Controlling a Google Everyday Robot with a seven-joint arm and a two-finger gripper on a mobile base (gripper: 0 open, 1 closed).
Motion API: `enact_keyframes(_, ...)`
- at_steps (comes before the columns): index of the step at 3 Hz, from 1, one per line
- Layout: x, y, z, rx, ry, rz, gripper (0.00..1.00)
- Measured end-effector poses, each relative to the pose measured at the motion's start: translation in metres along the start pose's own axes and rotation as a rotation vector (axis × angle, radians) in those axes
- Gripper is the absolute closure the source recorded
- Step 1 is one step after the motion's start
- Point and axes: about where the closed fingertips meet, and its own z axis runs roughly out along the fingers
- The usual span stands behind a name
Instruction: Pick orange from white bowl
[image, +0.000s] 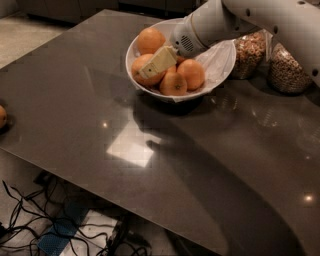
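A wide white bowl (220, 62) sits at the back of the dark table and holds several oranges. One orange (150, 39) lies at the bowl's back left, one (145, 67) at the front left, one (173, 84) at the front and one (192, 73) in the middle. My gripper (156, 64) reaches in from the upper right on a white arm and its cream finger lies over the front-left orange.
Two glass jars of cereal (248, 54) (286, 70) stand right of the bowl. Another orange (2, 117) lies at the table's left edge. The dark table top (150, 165) reflects light. Cables (30, 225) lie on the floor below the front edge.
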Motion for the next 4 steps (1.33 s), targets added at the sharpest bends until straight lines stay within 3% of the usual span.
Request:
enact_keyframes(2, 0.002, -0.01, 0.007, 0.022, 0.017, -0.001, 0.19)
enact_keyframes(4, 0.006, -0.002, 0.027, -0.024, 0.036, 0.018, 0.21)
